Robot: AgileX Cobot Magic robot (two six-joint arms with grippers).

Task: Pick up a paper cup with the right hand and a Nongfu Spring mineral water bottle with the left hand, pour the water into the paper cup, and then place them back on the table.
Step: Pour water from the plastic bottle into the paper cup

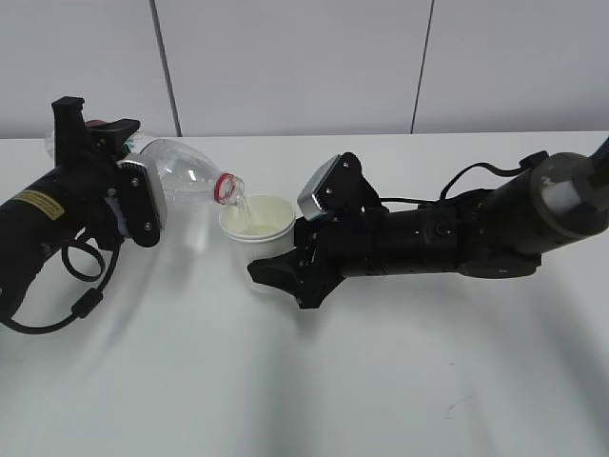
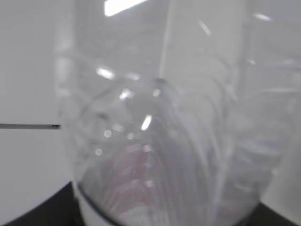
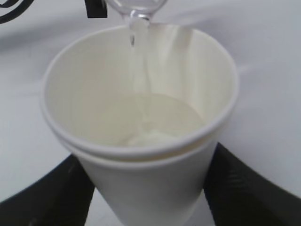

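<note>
My left gripper (image 1: pixel 133 181) is shut on the clear mineral water bottle (image 1: pixel 186 173), which lies tipped to the right, its red neck ring (image 1: pixel 226 188) over the cup's rim. The bottle fills the left wrist view (image 2: pixel 160 132), with a blur of red label low down. Water (image 3: pixel 136 56) runs from the bottle mouth into the white paper cup (image 1: pixel 255 227). My right gripper (image 1: pixel 276 267) is shut on the cup, upright and a little above the table (image 1: pixel 304 381). In the right wrist view the cup (image 3: pixel 141 155) sits between the black fingers (image 3: pixel 249 183) and holds water (image 3: pixel 155 117).
The white table spreads to the front and right with small dark scuff marks (image 1: pixel 455 405). A grey panelled wall (image 1: pixel 304 57) stands behind it. The left arm's looped black cable (image 1: pixel 81 286) hangs near the table's left side.
</note>
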